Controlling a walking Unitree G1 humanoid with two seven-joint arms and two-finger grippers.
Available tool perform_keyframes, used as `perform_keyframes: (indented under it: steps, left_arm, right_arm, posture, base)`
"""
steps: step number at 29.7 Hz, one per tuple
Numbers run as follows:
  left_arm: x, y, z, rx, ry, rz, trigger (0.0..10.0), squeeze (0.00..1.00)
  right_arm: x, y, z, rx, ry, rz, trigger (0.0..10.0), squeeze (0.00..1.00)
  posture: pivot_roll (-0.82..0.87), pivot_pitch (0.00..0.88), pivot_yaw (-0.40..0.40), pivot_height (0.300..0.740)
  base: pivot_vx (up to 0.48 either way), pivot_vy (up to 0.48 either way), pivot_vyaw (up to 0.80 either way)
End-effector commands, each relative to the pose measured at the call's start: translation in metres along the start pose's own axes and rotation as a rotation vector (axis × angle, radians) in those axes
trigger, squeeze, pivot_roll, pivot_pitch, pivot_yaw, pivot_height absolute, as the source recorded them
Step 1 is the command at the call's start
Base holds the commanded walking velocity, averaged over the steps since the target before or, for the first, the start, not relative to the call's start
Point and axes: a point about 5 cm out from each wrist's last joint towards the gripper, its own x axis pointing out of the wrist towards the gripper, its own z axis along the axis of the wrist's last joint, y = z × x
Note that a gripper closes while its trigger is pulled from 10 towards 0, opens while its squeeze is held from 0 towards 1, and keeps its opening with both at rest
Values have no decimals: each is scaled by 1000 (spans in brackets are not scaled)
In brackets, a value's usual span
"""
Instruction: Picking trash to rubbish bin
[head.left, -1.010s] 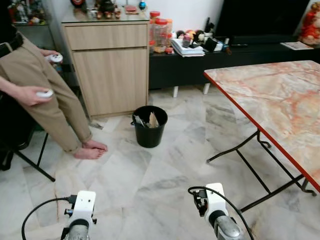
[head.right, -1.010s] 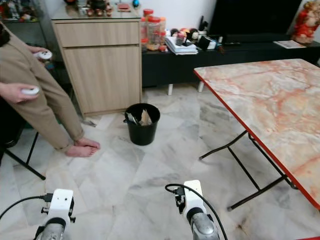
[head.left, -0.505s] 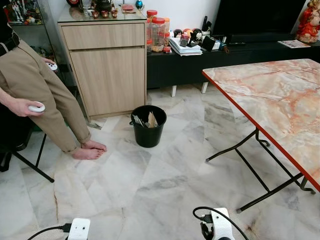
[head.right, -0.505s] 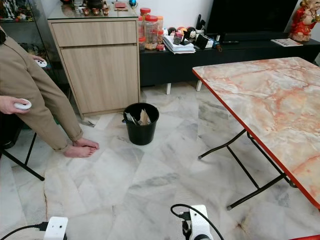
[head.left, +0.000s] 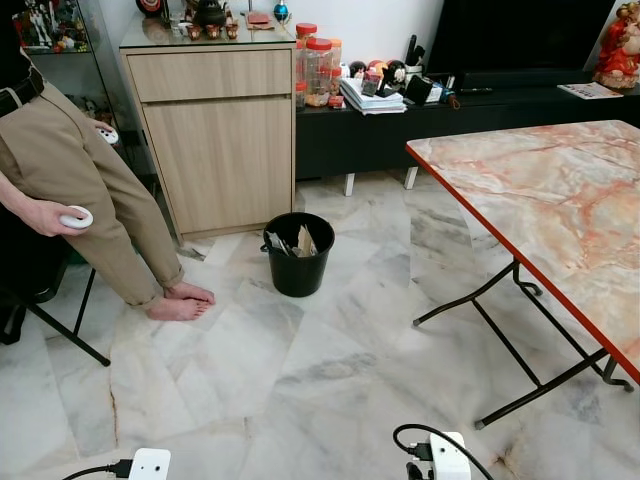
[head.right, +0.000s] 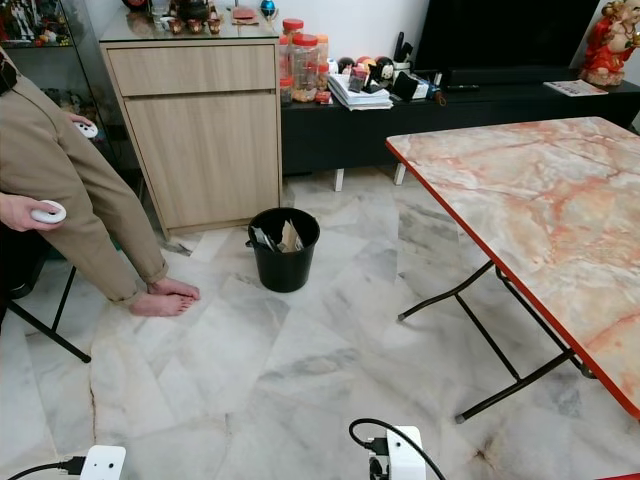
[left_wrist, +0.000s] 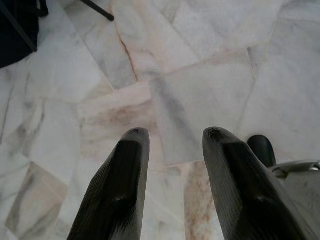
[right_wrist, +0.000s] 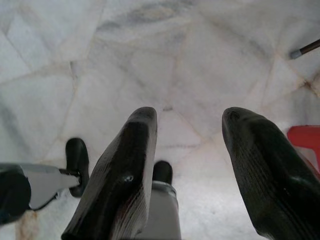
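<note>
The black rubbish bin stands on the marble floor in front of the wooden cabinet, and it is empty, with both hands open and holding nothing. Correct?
Not quite: the black rubbish bin is not empty. The left eye view shows trash already inside it. The rest holds: it stands before the wooden cabinet, and the left hand and right hand are open and hold nothing.

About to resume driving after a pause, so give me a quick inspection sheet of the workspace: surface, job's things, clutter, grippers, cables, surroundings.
Surface: pale marble floor; no loose trash seen on it.
Job's things: black rubbish bin upright in front of the wooden cabinet, with paper scraps inside.
Clutter: jars and books on the black low console.
Grippers: left gripper open, empty, pointing at the floor; right gripper open, empty, above the floor.
Cables: black cable looped at the right wrist; another at the left wrist.
Surroundings: marble-top folding table on the right; standing barefoot person on the left holding white controllers.
</note>
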Motion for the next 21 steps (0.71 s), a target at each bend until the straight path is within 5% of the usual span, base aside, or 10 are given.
perform_keyframes:
  steps: [1, 8, 10, 21]
  left_arm:
    - [0, -3, -1, 7, 11, -15, 10000, 0]
    - [7, -13, 27, 12, -67, -48, 10000, 0]
    - [9, -18, 40, 15, -94, -60, 10000, 0]
    - [10, -25, 46, 35, -109, -85, 10000, 0]
  right_arm:
    - [2, 2, 5, 11, -7, 1, 10000, 0]
    - [5, 12, 14, 10, -9, -3, 10000, 0]
    - [5, 2, 15, 47, 1, -125, 10000, 0]
    - [1, -18, 8, 86, 15, -282, 10000, 0]
  posture:
    - [-16, 32, -54, 740]
    - [-10, 18, -44, 740]
    - [-13, 15, -38, 740]
    - [-18, 30, -34, 740]
  base:
    - [0, 0, 0]
    - [0, 0, 0]
    - [0, 0, 0]
    - [0, 0, 0]
